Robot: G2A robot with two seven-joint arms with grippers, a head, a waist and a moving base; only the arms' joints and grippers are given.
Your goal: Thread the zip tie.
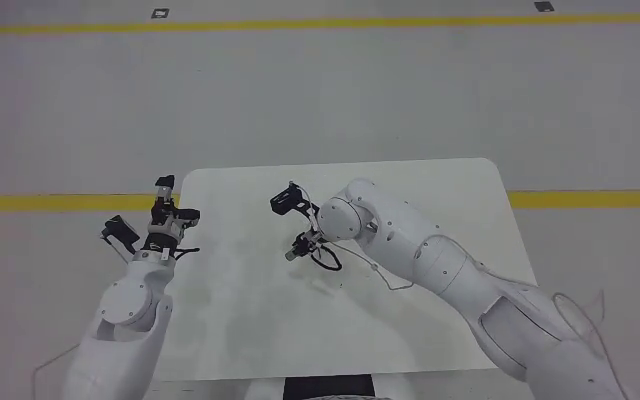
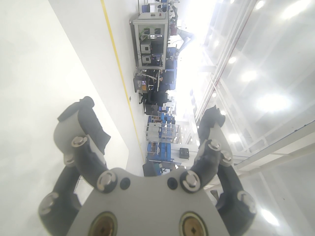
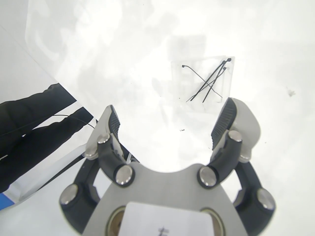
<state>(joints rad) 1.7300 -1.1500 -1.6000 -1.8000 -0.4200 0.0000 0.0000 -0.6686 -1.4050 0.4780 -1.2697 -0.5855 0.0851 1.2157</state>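
right wrist view: right tool (image 3: pixel 169 106) spread near zip ties (image 3: pixel 208 81) in faint clear tray (image 3: pixel 177 67); left tool (image 2: pixel 150 106) spread.

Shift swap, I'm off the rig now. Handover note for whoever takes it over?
Left tool: open, empty, by the left edge of the table, pointing out toward the room.
Right tool: open, empty, over the middle of the table, facing the zip ties.
Zip ties: four black ones, crossed over each other, lying in a clear tray on the table just ahead of the right tool.
Done: nothing that shows; no tie is picked up or threaded.
Left: grasp one tie, then feed its tail through its head.
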